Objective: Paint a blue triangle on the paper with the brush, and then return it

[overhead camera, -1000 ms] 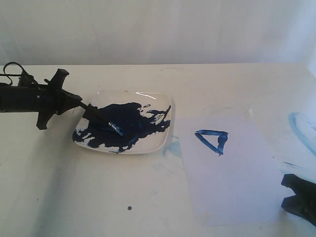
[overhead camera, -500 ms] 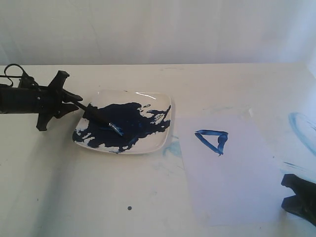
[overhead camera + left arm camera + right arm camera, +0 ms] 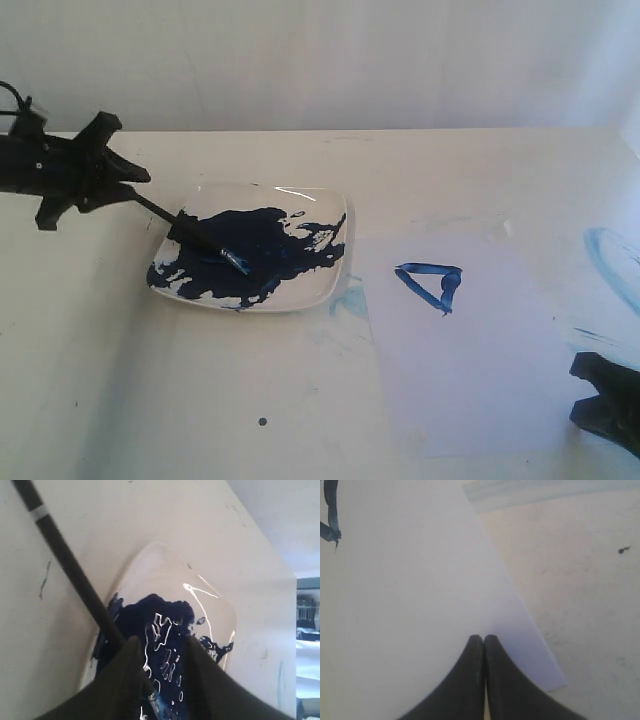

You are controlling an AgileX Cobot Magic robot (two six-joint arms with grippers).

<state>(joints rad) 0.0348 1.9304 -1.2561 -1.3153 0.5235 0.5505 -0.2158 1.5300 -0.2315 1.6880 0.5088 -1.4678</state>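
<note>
Triangle step looks done. The blue triangle [image 3: 432,285] sits on the upper left part of the paper [image 3: 470,370], point downward.

The brush [image 3: 195,235] lies with its bristles in the dark paint blotch [image 3: 265,245] of the white dish [image 3: 330,215]. Its handle slopes out over the dish's left rim.

Left pincer [image 3: 138,183]: fingers apart, gripping nothing, just beside the handle's end.

Right pincer [image 3: 603,400]: fingers pressed together, empty, at the paper's near right part. I cannot tell whether it touches the sheet.

Risks, as I judge them:
- The left pincer is close to the handle. A careless retreat could clip it and lever the wet tip out, spattering the worktop [image 3: 120,380].
- The handle rests only on the rim, so it may roll or slide off.
- If the right pincer drags the sheet, the wet strokes may smear.
</note>
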